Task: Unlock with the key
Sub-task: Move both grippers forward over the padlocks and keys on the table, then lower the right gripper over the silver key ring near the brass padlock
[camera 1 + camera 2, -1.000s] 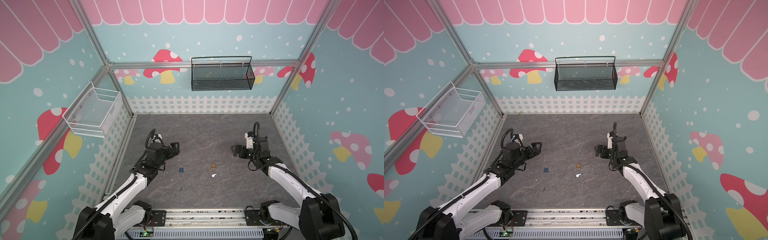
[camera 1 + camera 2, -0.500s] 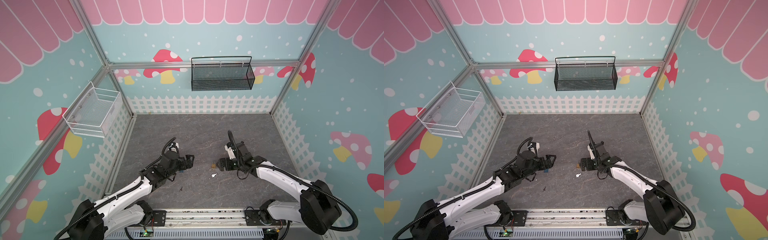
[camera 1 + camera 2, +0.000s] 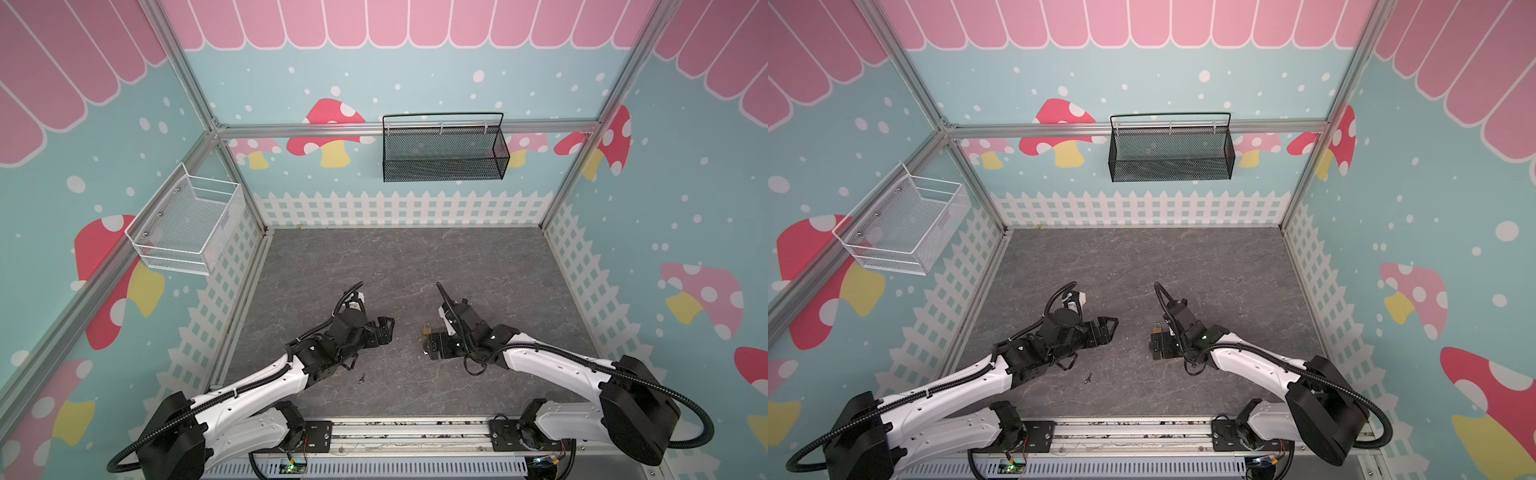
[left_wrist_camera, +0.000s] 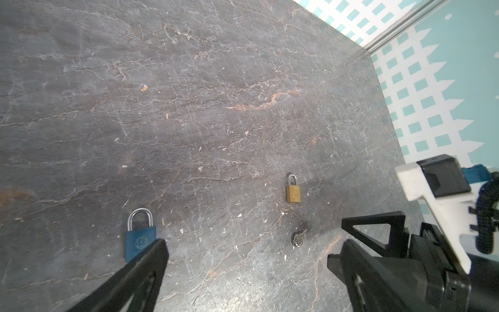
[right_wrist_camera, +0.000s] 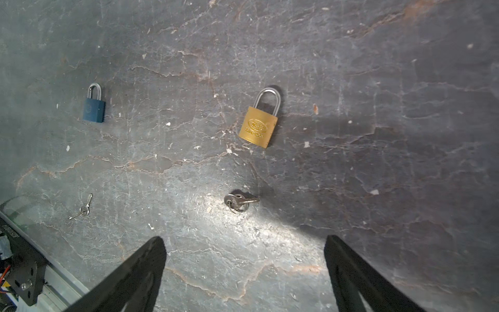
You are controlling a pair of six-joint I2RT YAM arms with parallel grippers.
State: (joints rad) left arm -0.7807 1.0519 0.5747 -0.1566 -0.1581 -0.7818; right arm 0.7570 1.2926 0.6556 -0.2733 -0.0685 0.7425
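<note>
Jaws of the right gripper (image 5: 245, 243) stood wide apart with nothing between them, poised low over the grey table (image 3: 415, 266). Just beyond its fingertips a key (image 5: 239, 202) on a small ring lay flat and untouched; in both top views the gripper hid it. Taking twelve as the back fence, a brass padlock (image 5: 258, 127) lay near that key at 12 o'clock, flat, with its shackle down and pointing toward twelve. The left gripper (image 4: 247, 256) was fully open too and held nothing, its tip facing the right one across a short gap. One of its fingers (image 4: 145, 264) covered a lower corner of a blue padlock (image 4: 137, 240), which lay flat at 9 o'clock from the brass one, shackle down. A pair of small keys (image 5: 82, 210) lay at about 6 o'clock from the blue padlock, apart from everything else. Farther out, a black basket (image 3: 442, 153) hung on the back wall at 12 o'clock, and a white basket (image 3: 183, 226) hung on the side wall at 10 o'clock
</note>
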